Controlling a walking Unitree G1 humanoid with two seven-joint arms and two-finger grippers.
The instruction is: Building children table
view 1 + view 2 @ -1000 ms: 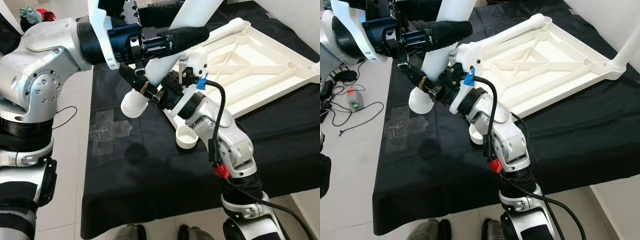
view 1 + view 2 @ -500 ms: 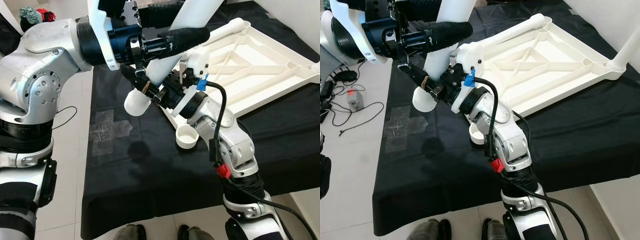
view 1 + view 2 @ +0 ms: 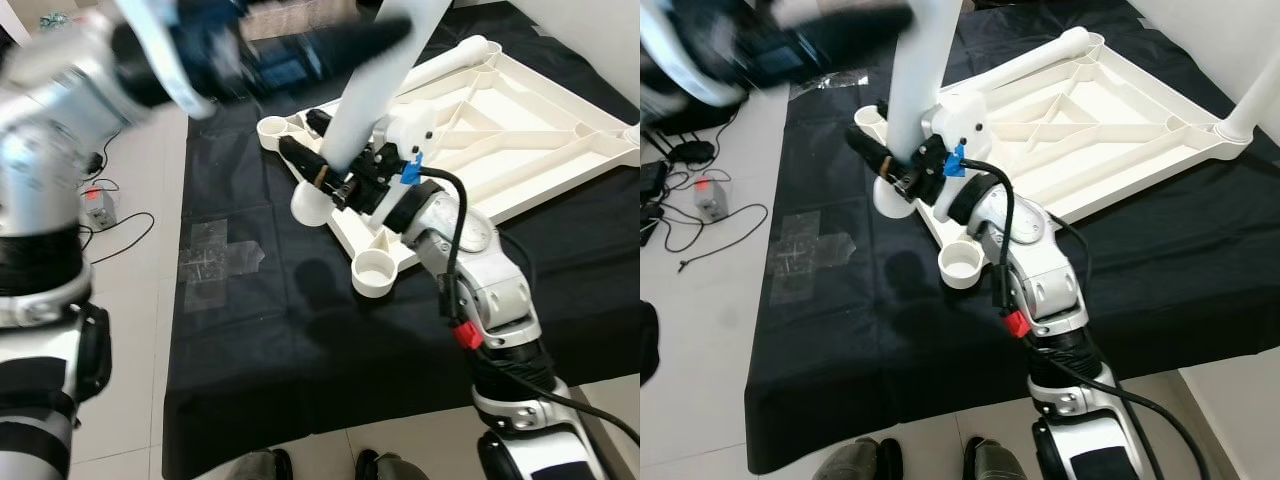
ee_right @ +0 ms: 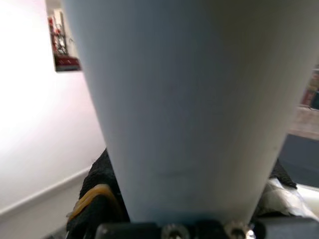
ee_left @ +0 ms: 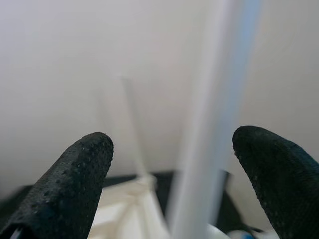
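White table leg tilted above upturned tabletop, foot end low. Probably light, stiff, smooth; best gripped near foot. Right gripper clamped there; left gripper spread wide around shaft. Black cloth beneath.

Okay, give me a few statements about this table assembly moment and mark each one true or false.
1. The white tabletop lies upside down on the black cloth, ribs facing up. True.
2. The right gripper is shut on the white table leg. True.
3. The leg lies flat on the floor. False: it is held up, steeply tilted, above the tabletop's near edge.
4. The corner socket nearest the robot already has a leg in it. False: it is an open, empty ring.
5. The left gripper has its fingers spread apart. True.
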